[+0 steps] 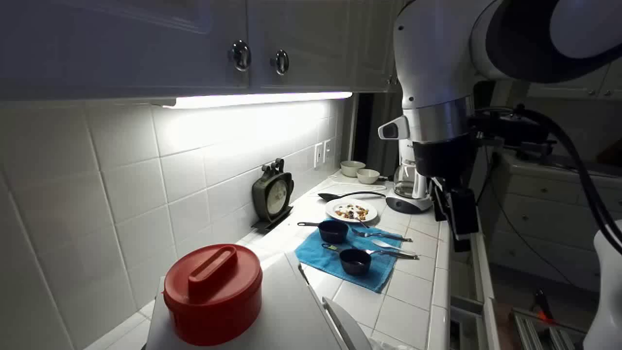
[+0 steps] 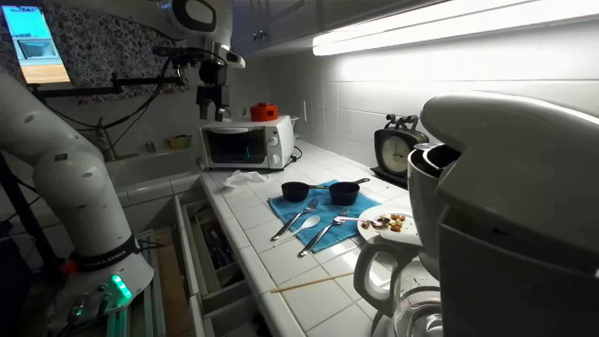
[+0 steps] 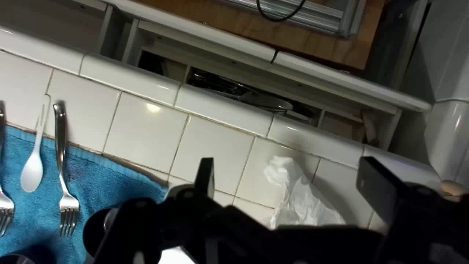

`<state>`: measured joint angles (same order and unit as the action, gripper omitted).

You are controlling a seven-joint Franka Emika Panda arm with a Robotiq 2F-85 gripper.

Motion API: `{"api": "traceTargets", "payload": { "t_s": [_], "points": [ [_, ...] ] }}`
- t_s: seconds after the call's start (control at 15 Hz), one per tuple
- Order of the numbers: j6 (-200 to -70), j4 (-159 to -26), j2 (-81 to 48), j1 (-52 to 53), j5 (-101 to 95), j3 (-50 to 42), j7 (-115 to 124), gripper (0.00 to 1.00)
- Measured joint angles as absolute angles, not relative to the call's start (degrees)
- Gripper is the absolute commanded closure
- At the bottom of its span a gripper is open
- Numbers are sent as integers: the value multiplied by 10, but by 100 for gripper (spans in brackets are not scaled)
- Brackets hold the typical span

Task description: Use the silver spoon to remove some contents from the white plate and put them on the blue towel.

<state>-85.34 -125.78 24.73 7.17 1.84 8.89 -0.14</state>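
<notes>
- Gripper (image 2: 212,113) hung above the counter (image 3: 214,157), its jaws wide apart and holding nothing; through the gap the wrist view showed a crumpled white sheet (image 3: 300,198). The step in hand, I judged, was fetching the silver spoon (image 2: 358,219).
- On the way lay the blue towel (image 1: 313,253), with two dark cups (image 1: 334,231) upright on it, so crossing at height and lowering late seemed wise. The white spoon (image 3: 32,172), lying partly on that towel, was the wrong one to take.
- Over the silver spoon, the jaws needed turning across the handle, close to its free end (a fork (image 2: 319,237) lay by there, touching or not I could not tell), and narrowing a little before the drop. A firm hold mattered, the handle being thin.
- After that, a level bowl slid gently under the contents (image 1: 354,213) promised less scatter than a push.
- The silver spoon lay well apart from the jaws and outside the wrist view; in an exterior view its bowl rested on the white plate (image 2: 368,233) among the bits, the handle reaching past the rim toward the towel.
</notes>
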Motion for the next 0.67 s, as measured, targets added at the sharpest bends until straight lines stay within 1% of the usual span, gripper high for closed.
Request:
{"api": "traceTargets", "payload": {
  "t_s": [0.4,0.67],
  "points": [
    [-853,-1259,241,65,22,77,18,0],
    [-854,-1259,221,25,21,44,71,0]
  ]
}}
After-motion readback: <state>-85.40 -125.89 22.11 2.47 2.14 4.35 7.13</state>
